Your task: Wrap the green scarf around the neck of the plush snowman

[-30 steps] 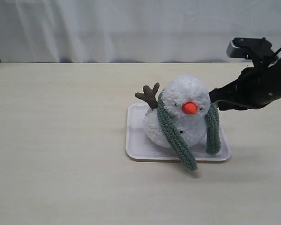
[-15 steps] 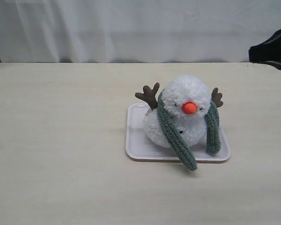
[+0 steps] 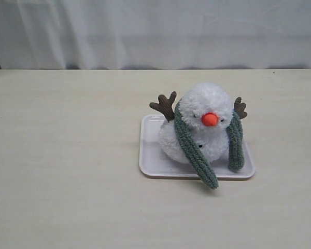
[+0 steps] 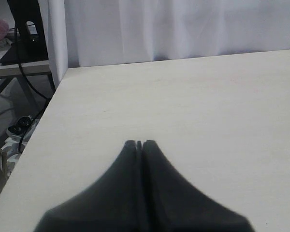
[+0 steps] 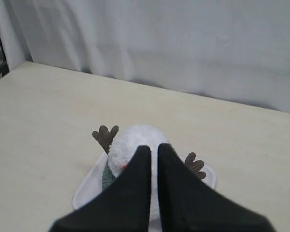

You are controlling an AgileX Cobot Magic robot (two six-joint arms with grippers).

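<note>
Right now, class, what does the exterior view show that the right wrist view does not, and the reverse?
Only the exterior view shows both ends of the green scarf hanging down the front of the snowman, the longer one past the tray's front edge. Only the right wrist view shows the right gripper, its fingers parted by a narrow gap, in front of the snowman's head. Both show the snowman, its brown twig arms, the tray, the table and the pale curtain.

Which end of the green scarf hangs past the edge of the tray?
The longer end, slanting across the snowman's belly; the shorter end stops on the tray.
</note>
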